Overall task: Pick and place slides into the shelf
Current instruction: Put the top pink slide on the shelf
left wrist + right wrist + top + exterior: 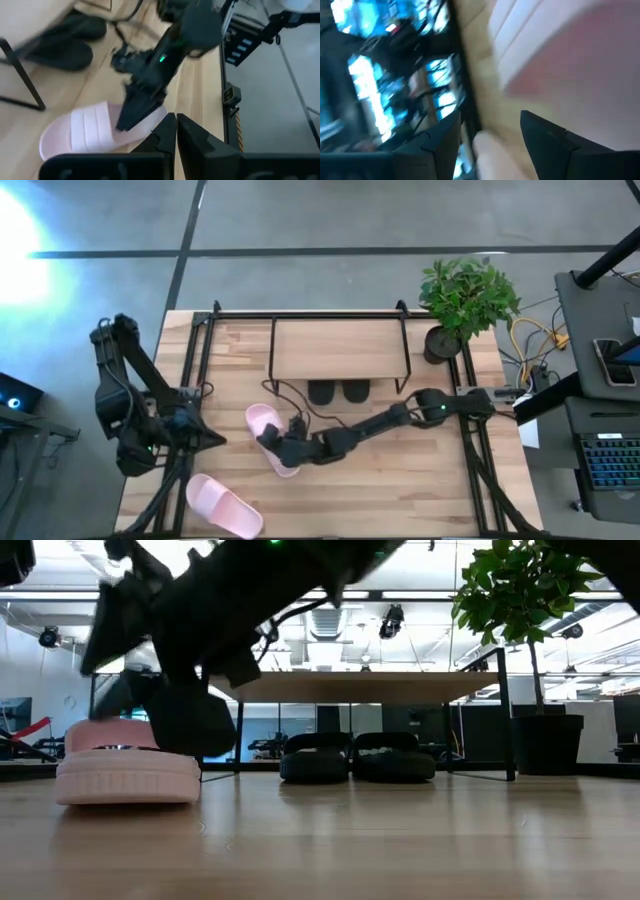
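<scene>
My right gripper [272, 442] reaches across the table's middle to one pink slide [268, 432], which lies at about seven o'clock from the shelf [340, 350]. In my right wrist view the two fingers [547, 142] stand apart with a clear gap between them, and the slide's pink body [580, 60] fills the space just ahead. I cannot tell whether the fingers grip it yet. From table height the slide [128, 772] sits flat on the wood, with my gripper [185, 715] still above it.

My left gripper [205, 438] waits at nine o'clock on the table, near the left edge. Its fingers [165, 135] lie almost together, holding nothing, and point toward the same slide [92, 131].

The second pink slide [224, 505] lies at seven o'clock on the table, near the front edge, well apart from the first.

The black pair [338, 392] stands side by side under the shelf's front edge, toes forward [355, 757]. A potted plant [465, 302] stands at two o'clock, just beside the shelf.
</scene>
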You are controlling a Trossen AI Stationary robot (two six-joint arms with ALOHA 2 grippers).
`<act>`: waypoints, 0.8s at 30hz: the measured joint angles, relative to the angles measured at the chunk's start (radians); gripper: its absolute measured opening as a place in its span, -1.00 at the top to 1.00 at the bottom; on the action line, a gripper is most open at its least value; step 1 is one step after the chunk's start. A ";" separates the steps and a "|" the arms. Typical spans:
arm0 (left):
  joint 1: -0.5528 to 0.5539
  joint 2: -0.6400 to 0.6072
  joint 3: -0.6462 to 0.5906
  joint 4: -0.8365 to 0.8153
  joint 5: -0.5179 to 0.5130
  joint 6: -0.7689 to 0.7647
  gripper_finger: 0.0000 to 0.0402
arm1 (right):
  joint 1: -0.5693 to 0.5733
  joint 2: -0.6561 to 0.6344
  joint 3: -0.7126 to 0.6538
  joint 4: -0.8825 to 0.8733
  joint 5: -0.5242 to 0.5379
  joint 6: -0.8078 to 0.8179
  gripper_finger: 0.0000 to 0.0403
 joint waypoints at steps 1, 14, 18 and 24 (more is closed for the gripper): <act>-0.002 -0.009 0.000 0.000 -0.008 0.019 1.00 | -0.004 0.014 0.041 -0.063 0.000 0.024 0.01; -0.006 -0.080 0.000 0.031 -0.028 0.257 1.00 | -0.027 0.039 0.253 -0.573 0.157 0.253 0.05; -0.006 -0.087 0.000 0.030 -0.028 0.288 1.00 | -0.041 0.040 0.253 -0.571 0.150 0.255 0.07; -0.006 -0.108 0.000 0.026 -0.027 0.290 1.00 | -0.043 0.041 0.242 -0.568 0.110 0.274 0.07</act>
